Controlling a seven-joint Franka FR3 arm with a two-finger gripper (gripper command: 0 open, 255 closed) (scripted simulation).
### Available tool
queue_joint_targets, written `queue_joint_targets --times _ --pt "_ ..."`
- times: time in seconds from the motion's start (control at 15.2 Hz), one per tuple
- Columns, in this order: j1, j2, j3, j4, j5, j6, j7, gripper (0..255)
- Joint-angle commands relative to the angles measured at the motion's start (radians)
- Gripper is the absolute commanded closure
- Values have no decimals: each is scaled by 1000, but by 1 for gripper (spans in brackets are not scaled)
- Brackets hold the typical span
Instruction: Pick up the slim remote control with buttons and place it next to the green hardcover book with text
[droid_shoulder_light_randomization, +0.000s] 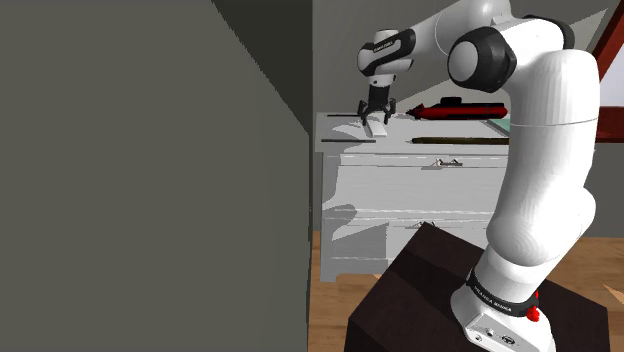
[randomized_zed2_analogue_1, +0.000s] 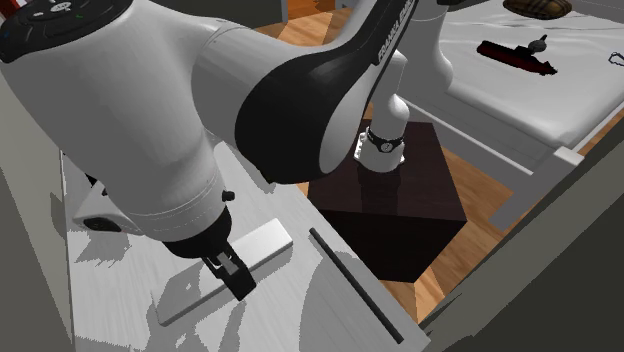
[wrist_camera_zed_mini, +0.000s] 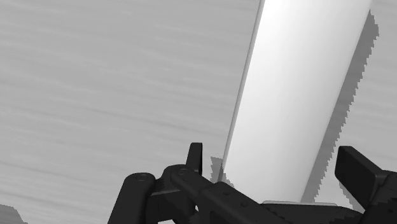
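— Starting with the shoulder view: where did the remote control lie?

— On the white table, toward the shoulder view's left end, well apart from the stand. It was drawn as a plain white slab with no buttons. The claw hung right over it, pointing down, probably so the fingers could take its narrow width.

— And the second exterior view?

— The claw sat low over the remote control, about halfway along it, likely so the slab would balance when lifted. A thin dark rod lay near it but apart.

— The wrist view?

— The fingers stood apart, one on each side of the remote control, with a gap at both sides, so it wasn't held. I judged that closing on it was the next step.
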Motion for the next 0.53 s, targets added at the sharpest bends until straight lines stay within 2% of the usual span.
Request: queue_joint_targets --times 0.0,0.13,0.2,0.46 --pt "0 0 0 -1 0 1 0 0" --pt "0 0 0 0 0 1 0 0" --pt "0 0 0 0 0 1 0 255" --pt "0 0 0 0 0 1 0 255"
